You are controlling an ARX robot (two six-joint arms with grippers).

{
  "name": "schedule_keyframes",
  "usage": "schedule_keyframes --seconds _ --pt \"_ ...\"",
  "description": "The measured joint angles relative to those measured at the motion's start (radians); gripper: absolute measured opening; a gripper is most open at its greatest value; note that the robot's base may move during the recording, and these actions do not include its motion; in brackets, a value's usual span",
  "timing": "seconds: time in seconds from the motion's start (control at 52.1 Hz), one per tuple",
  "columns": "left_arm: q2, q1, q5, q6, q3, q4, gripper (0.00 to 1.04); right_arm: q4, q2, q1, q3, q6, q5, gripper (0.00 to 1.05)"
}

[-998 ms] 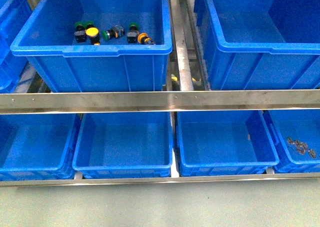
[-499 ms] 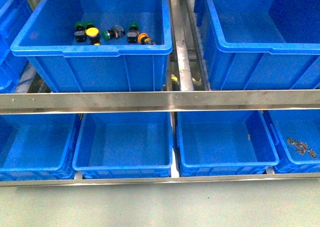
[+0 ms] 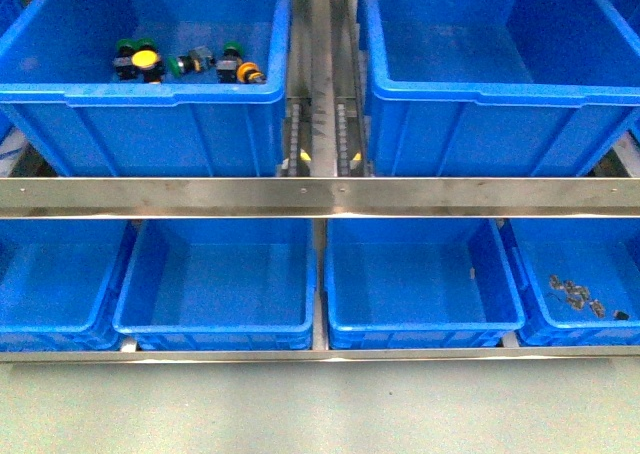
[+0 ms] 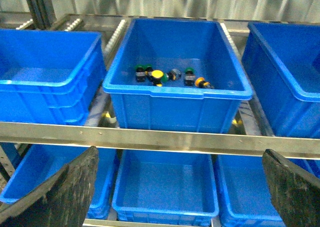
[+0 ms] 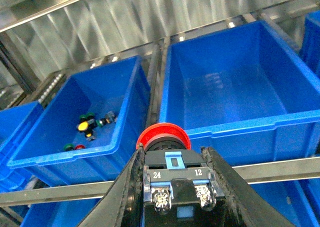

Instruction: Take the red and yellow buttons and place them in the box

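Observation:
My right gripper (image 5: 175, 189) is shut on a red button (image 5: 163, 136), its black body with screw terminals clamped between the fingers and its red cap facing away from the camera. It hangs in front of the rack, before the gap between two upper blue boxes. The upper left box (image 3: 140, 99) holds several buttons: a yellow button (image 3: 146, 60), another yellow one (image 3: 250, 73) and green ones (image 3: 230, 52). The right wrist view also shows a small red cap (image 5: 80, 147) in that box. My left gripper (image 4: 180, 187) is open and empty, facing that box (image 4: 175, 94). Neither arm appears in the front view.
The upper right box (image 3: 500, 99) holds nothing. A steel rail (image 3: 320, 196) crosses the rack's front, with roller tracks (image 3: 320, 124) between the upper boxes. Below are several blue boxes (image 3: 215, 324); the far right one holds small dark parts (image 3: 575, 294).
The front view has shifted, so the boxes and rack now sit further left in the picture. The buttons in the upper left box lie as before.

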Motion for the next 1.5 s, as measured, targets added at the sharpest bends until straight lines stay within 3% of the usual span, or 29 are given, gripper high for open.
schedule_keyframes --seconds 0.614,0.883,1.498 --pt "0.000 0.000 0.000 0.000 0.000 0.003 0.97 -0.061 -0.077 -0.100 -0.032 0.027 -0.013 0.26" --pt "0.000 0.000 0.006 0.002 0.000 0.003 0.97 -0.175 -0.107 -0.137 -0.034 0.025 -0.004 0.26" --pt "0.000 0.000 0.003 0.002 0.000 0.003 0.97 -0.202 -0.110 -0.200 -0.038 0.003 -0.005 0.26"
